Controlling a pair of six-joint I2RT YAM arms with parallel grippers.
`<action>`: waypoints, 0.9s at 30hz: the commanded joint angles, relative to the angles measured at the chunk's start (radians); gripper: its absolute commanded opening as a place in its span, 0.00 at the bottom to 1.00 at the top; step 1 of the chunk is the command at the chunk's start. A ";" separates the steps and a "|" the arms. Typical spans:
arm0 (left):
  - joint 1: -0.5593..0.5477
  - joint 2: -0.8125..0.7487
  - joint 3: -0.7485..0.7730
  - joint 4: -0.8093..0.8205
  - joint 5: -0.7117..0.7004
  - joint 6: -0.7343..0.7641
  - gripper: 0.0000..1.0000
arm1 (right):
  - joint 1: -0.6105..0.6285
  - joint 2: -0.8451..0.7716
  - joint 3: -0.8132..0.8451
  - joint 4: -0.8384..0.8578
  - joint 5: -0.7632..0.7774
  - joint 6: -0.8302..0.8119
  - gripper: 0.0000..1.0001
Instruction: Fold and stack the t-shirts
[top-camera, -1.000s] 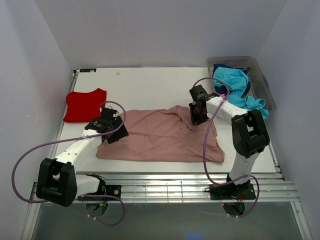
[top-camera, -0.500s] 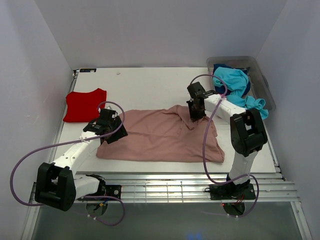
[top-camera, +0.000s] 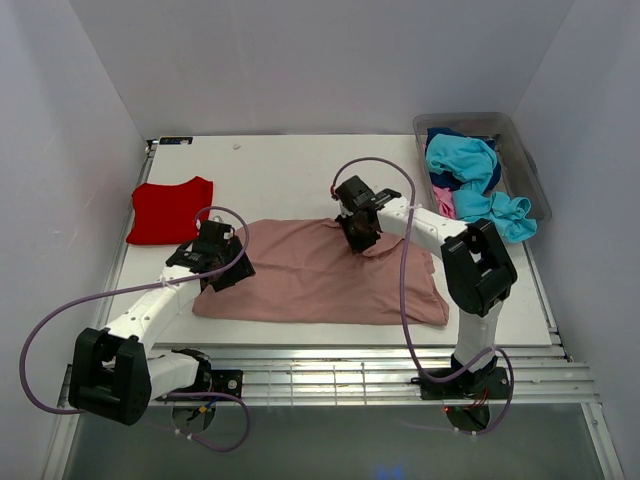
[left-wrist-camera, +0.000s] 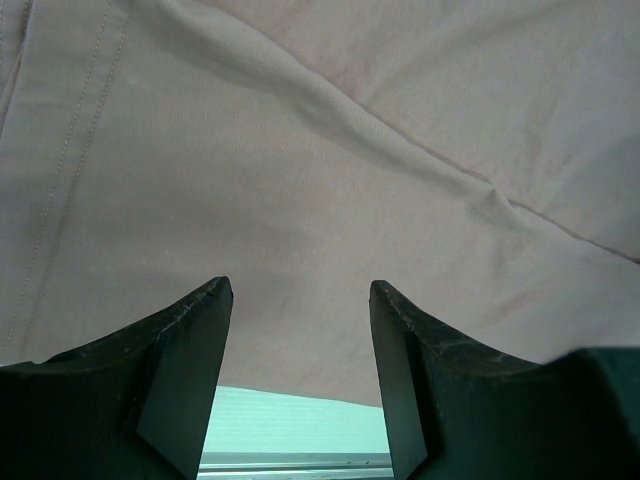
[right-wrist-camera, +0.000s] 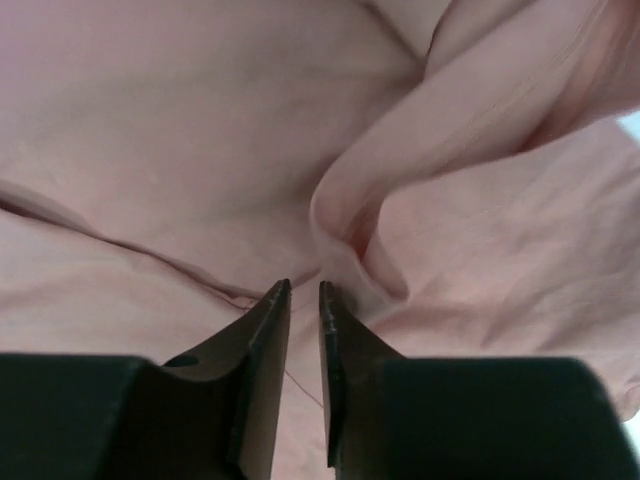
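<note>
Top external view: dusty-pink t-shirt (top-camera: 320, 285) lies spread across the middle of the table (top-camera: 290, 170), back side up and no print showing. Its near hem runs just short of the table's front edge. Left edge roughly straight; far edge rumpled around the neck area; right side flares toward the front corner.

Red t-shirt (top-camera: 170, 210) lies folded at the left rim, apart from the pink one. Bin (top-camera: 524, 160) sits at the back right corner, holding the turquoise t-shirt (top-camera: 462, 158), navy cloth (top-camera: 491, 176) and a bit of bright pink cloth (top-camera: 443, 201). The turquoise spills over the bin's near rim.

Open room: a wide band of bare table behind the pink shirt, between red shirt and bin. Narrower strips along the front and right edges.

Left gripper (top-camera: 218, 268) is at the shirt's left edge. Left wrist view: fingers (left-wrist-camera: 190, 340) spread wide over flat cloth with nothing between them. Stitched hem (left-wrist-camera: 70, 150) runs up the left, and bare table shows under the cloth edge below.

Right gripper (top-camera: 360, 235) is at the rumpled far edge. Right wrist view: fingers (right-wrist-camera: 265, 340) nearly together, only a thin slit between them. A raised fold (right-wrist-camera: 345, 235) runs down to just beside the tips. Cannot tell whether any cloth is pinched.
</note>
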 joint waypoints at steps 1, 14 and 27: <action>0.007 -0.031 0.003 0.002 -0.001 0.001 0.68 | 0.014 -0.015 -0.027 -0.024 0.050 -0.009 0.25; 0.007 -0.045 -0.024 0.006 0.008 -0.011 0.68 | 0.014 -0.096 0.027 -0.026 0.181 0.046 0.32; 0.007 -0.056 -0.016 0.004 -0.004 -0.014 0.70 | 0.016 -0.064 -0.067 0.048 0.077 0.040 0.50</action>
